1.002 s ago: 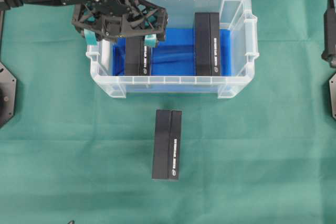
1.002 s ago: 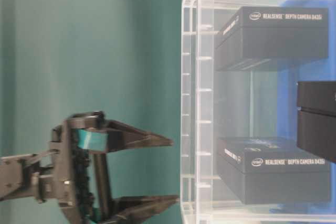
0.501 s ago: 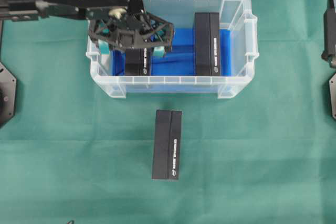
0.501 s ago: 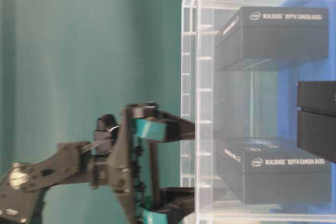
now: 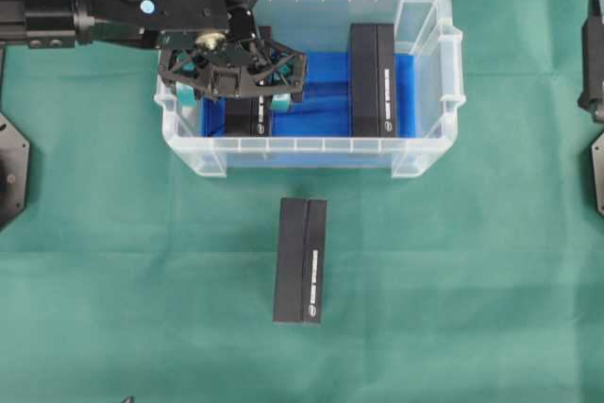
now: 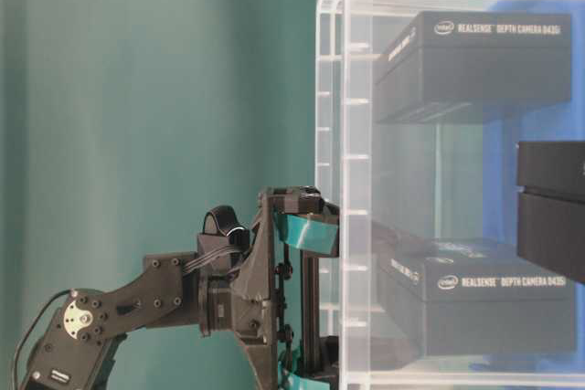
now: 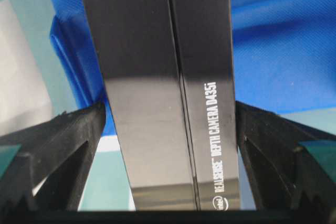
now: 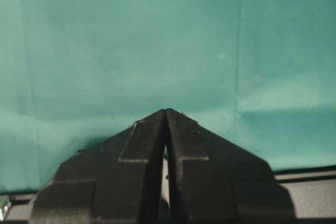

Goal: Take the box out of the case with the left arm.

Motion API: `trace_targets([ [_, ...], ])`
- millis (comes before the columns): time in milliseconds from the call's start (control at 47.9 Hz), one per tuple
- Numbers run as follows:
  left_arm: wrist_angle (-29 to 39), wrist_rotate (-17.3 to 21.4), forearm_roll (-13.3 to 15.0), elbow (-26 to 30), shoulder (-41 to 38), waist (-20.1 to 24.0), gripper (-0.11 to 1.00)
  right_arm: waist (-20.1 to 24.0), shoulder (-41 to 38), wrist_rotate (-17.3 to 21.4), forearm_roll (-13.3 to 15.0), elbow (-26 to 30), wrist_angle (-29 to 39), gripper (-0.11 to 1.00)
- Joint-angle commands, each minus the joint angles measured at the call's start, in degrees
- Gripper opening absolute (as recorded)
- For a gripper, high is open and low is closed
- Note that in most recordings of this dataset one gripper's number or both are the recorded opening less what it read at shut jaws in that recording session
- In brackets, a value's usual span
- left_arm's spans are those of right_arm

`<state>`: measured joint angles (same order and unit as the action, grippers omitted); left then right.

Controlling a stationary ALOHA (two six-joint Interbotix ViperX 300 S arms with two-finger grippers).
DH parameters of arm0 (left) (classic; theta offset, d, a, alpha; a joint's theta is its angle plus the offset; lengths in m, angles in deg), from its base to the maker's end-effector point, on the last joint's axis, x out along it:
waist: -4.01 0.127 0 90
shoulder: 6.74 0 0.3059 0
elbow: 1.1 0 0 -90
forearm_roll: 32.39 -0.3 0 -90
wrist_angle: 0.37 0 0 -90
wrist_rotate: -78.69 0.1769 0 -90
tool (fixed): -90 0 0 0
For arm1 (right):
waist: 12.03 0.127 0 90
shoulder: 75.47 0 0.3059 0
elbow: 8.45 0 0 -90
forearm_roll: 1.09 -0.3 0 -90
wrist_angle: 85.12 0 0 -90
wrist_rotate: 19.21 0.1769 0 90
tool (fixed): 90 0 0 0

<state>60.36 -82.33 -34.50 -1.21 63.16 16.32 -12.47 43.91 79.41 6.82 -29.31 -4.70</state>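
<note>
Overhead: left gripper (image 5: 233,93) hangs inside the case (image 5: 427,153), over the left box (image 5: 247,116). Its head hides the top half of that box; only the lower end shows on the blue lining (image 5: 316,101). Second box (image 5: 373,80) stands in the right half of the case, in full view. Third box (image 5: 301,260) lies on the green cloth (image 5: 472,280) in front of the case. Right arm (image 5: 595,54) is cut off by the frame edge.

Table-level: left gripper (image 6: 306,303) pokes over the case wall (image 6: 331,134); lower finger runs off the bottom edge. Boxes read hazy through the plastic.

Left wrist: box (image 7: 168,87) fills the middle, one black finger (image 7: 63,145) on each side, jaws spread wide with gaps to the box, not clamped. Box ends cropped.

Right wrist: right gripper (image 8: 166,114) pressed closed, nothing between the fingers, only green cloth (image 8: 131,40) beyond.
</note>
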Motion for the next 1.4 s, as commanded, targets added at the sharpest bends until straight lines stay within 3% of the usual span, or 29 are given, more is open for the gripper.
trace_targets([
  [0,-1.2,-0.3,-0.2,-0.4,-0.9,0.2,0.98,-0.1,0.0,0.1,-0.1,0.6,-0.2,0.03],
  [334,-1.7,-3.8,-0.4,-0.4,-1.1,0.3,0.98,0.0,0.0,0.1,-0.1,0.5,-0.3,0.03],
  [605,-3.1,-4.3,-0.2,-0.4,-1.1,0.2,0.95,-0.1,-0.1,0.1,-0.1,0.5,-0.2,0.03],
  [668,-4.2,-4.5,-0.2,-0.3,-1.1,0.1,0.89,0.0,0.0,0.1,-0.2,0.5,-0.2,0.03],
  [772,-5.6,-5.1,-0.2,-0.4,-1.0,-0.2,0.65,0.0,0.0,0.1,-0.1,0.6,-0.3,0.03],
  [814,-6.2,-5.4,-0.2,-0.4,-0.8,-0.2,0.61,0.0,0.0,0.2,-0.1,0.6,-0.3,0.03],
  [1127,-5.8,-5.4,-0.2,-0.6,1.1,-0.5,0.61,0.0,-0.1,0.1,-0.2,0.5,-0.3,0.03],
  [1378,-1.2,-5.4,0.1,0.8,5.2,-0.6,0.61,0.0,0.0,0.2,-0.1,0.6,-0.2,0.03],
])
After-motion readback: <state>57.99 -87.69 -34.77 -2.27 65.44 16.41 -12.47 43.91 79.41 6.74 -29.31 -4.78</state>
